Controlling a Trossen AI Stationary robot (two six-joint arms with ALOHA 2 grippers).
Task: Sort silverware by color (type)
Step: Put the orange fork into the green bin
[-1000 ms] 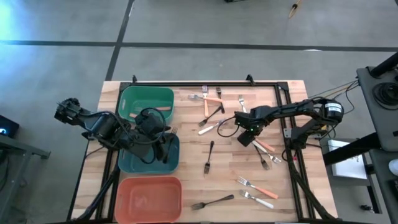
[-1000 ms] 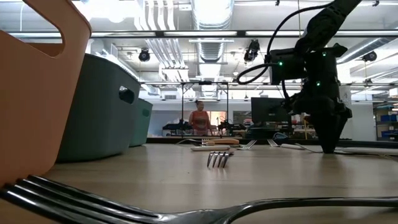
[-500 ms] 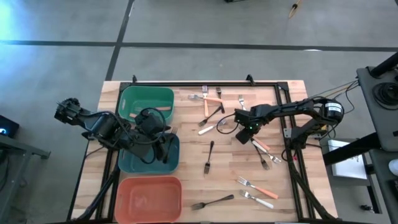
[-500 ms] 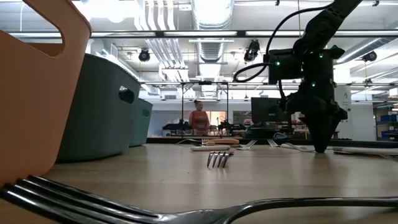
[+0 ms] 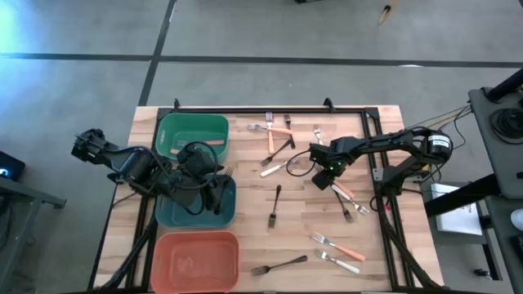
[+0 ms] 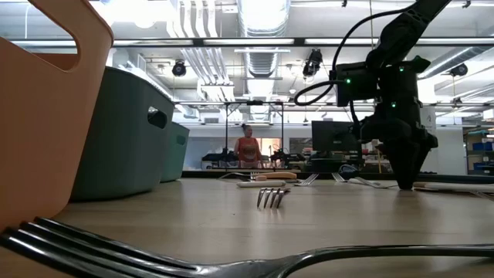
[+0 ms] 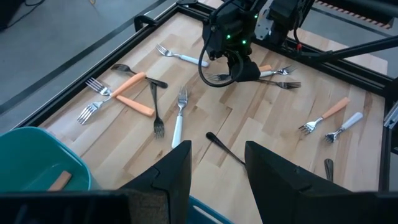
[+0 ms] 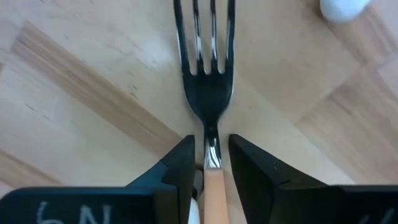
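Several forks with orange, white or black handles lie scattered on the wooden table (image 5: 302, 220). My right gripper (image 8: 210, 146) points straight down at the table's right middle (image 5: 325, 178). It is open, with one finger on each side of the neck of an orange-handled fork (image 8: 206, 74) that lies flat on the wood. A narrow gap shows on both sides of the neck. My left gripper (image 7: 217, 158) hangs open over the teal bin (image 5: 176, 214), with nothing between its fingers.
A green bin (image 5: 192, 131), the teal bin and a salmon bin (image 5: 196, 260) stand in a row along the left side. An orange handle (image 7: 60, 180) lies in the green bin. Black forks (image 5: 275, 204) (image 5: 282, 265) lie mid-table. A black frame rail (image 5: 270, 110) borders the far edge.
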